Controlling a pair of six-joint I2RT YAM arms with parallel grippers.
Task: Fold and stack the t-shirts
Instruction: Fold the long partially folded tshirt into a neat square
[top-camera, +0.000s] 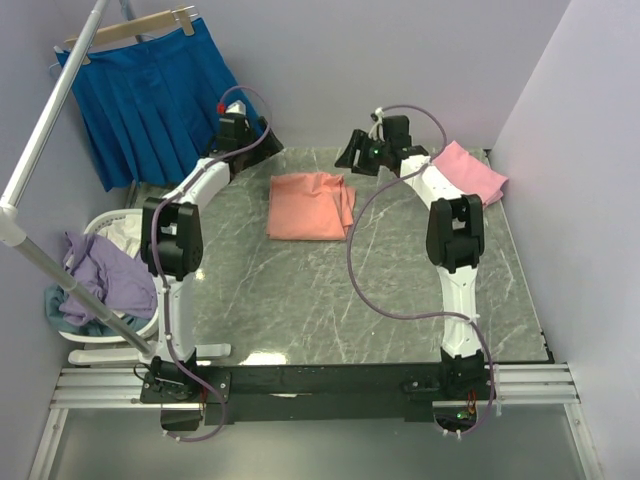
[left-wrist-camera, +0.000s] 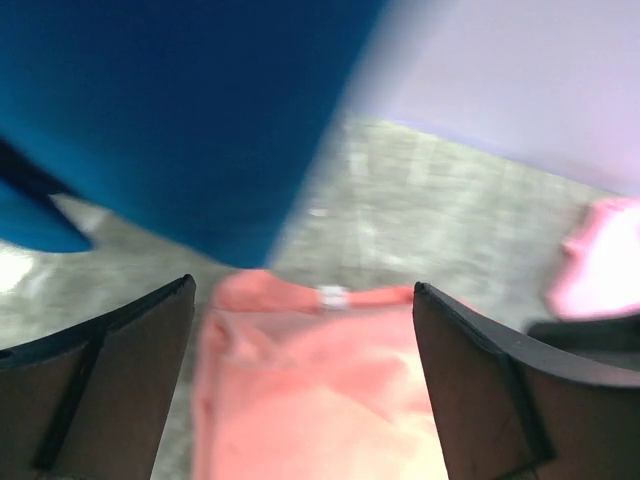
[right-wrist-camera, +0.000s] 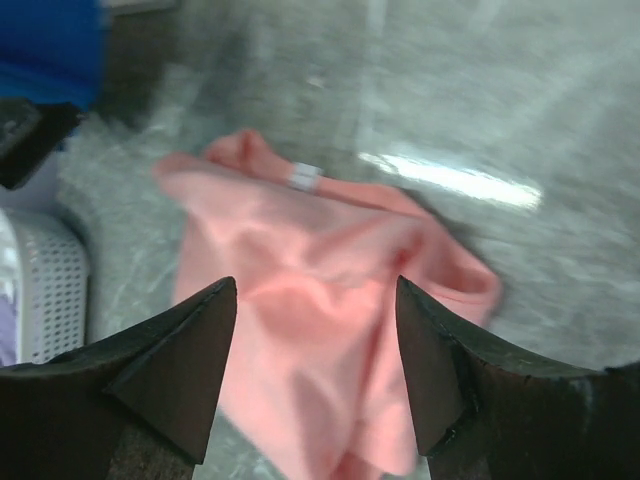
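A salmon-orange t-shirt (top-camera: 310, 205) lies folded on the grey marble table (top-camera: 330, 300), toward the back. It shows in the left wrist view (left-wrist-camera: 310, 390) and in the right wrist view (right-wrist-camera: 310, 290), its white neck label visible. A lighter pink t-shirt (top-camera: 470, 172) lies folded at the back right corner and shows at the edge of the left wrist view (left-wrist-camera: 600, 260). My left gripper (top-camera: 237, 125) is open and empty, raised behind the shirt's left side. My right gripper (top-camera: 358, 152) is open and empty, raised behind its right side.
A bright blue pleated skirt (top-camera: 150, 95) hangs on a wooden hanger at the back left, close to the left gripper. A white laundry basket (top-camera: 100, 300) with lilac and other clothes stands left of the table. Lilac walls close in behind and on the right.
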